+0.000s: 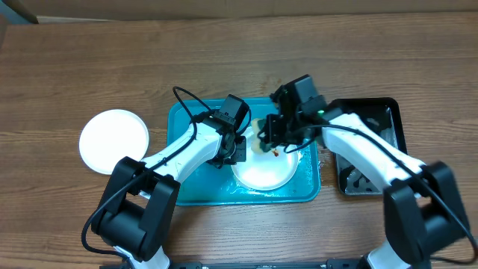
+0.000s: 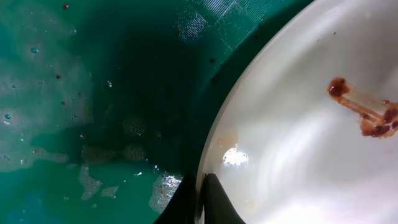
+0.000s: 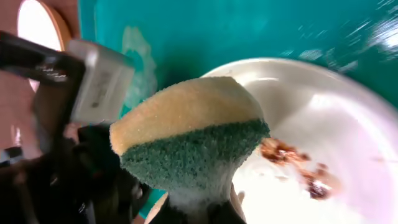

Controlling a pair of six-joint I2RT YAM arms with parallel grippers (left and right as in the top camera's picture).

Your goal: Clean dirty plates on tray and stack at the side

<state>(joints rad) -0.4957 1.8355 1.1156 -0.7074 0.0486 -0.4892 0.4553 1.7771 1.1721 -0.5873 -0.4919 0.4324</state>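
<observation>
Sponge [image 3: 189,134], yellow over a green scrub face, fills the right wrist view. The right gripper [image 3: 194,214] is clamped on its lower end. The scrub face hangs over the plate [image 3: 336,118], just beside the smear [image 3: 298,168]. Contact with the plate: cannot tell.

Inventory, largest first:
- Tabletop [image 1: 75,67]: wood, carries everything.
- Tray [image 1: 209,190]: turquoise, centre, wet, suds patches on its floor. Count 1.
- Black tray [image 1: 385,112]: just right of the tray, partly under the right arm. Count 1.
- Plates: the plate, white, lies in the tray's right half. The left plate [image 1: 114,140], white, sits on the tabletop near the tray's left edge, not touching, with no smear visible. A pale sliver [image 1: 258,127] behind the grippers is the yellow top of the sponge, not a third plate. Count 2.
- Left gripper [image 2: 200,185]: fingers pinched together on the plate's rim, steadying it.
- Smear: brown, streaky, near the plate's centre. Count 1 patch.

Progress (judgement): early to middle.
- Done: the left plate looks clean and set aside, the start of the stack.
- In hand: scrubbing the plate, smear not yet wiped.
- Left: finish the scrub, then move the plate onto the left plate.
</observation>
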